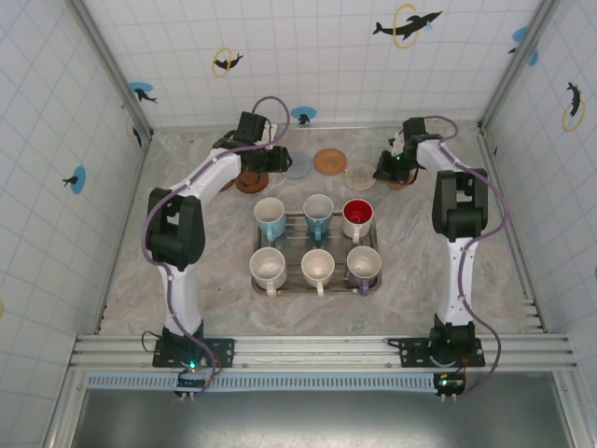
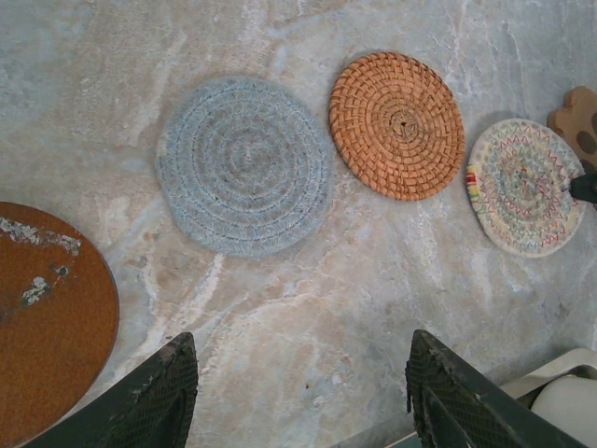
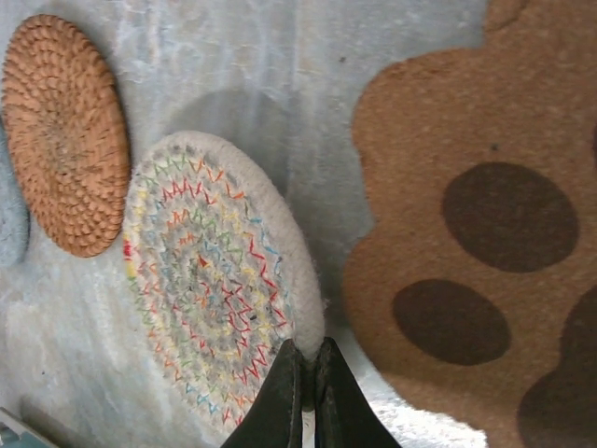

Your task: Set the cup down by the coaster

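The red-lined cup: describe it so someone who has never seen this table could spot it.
On the marbled table, a metal tray in the middle holds six cups in two rows of three. Take the right end of the row farther from the arm bases. The ceramic cup there alone is bright red inside; the others are blue, white or cream.

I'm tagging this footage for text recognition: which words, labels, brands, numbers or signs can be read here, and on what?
None can be read.
The wall decals are dolphin pictures with rings, no words.
The mugs, the woven coasters and the paw-shaped cork mat carry no visible lettering.
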Robot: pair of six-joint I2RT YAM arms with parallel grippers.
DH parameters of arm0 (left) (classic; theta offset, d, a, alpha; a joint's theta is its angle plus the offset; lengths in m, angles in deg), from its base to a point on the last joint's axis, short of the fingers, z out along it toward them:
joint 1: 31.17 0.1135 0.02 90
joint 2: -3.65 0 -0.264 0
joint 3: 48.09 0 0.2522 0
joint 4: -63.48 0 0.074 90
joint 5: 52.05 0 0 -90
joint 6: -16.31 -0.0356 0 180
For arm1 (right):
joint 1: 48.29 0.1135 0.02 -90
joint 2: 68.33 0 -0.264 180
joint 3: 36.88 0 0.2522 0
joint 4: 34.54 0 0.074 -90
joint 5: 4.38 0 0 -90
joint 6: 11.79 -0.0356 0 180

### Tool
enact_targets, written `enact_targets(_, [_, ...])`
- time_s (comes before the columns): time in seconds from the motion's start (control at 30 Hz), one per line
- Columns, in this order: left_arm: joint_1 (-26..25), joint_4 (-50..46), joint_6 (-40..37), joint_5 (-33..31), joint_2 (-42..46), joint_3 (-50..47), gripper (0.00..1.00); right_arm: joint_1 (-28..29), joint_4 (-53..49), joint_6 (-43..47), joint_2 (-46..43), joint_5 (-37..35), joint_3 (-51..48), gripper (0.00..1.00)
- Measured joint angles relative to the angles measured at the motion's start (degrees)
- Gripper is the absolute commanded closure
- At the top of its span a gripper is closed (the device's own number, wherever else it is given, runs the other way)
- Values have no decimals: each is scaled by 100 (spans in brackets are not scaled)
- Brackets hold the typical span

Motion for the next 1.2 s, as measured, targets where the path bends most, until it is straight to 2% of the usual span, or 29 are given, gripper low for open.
enact_targets(0.6, [0, -31, 0, -2, -39, 44, 40, -120, -37, -24, 221, -17, 304, 100])
enact_targets(0.83, [0, -28, -2, -2, -39, 44, 40, -144, -59, -55, 256, -63, 391, 91])
enact_targets(1.2, [-22, -31, -2, -2, -39, 44, 40, -138, -273, -87, 433, -170, 874, 84])
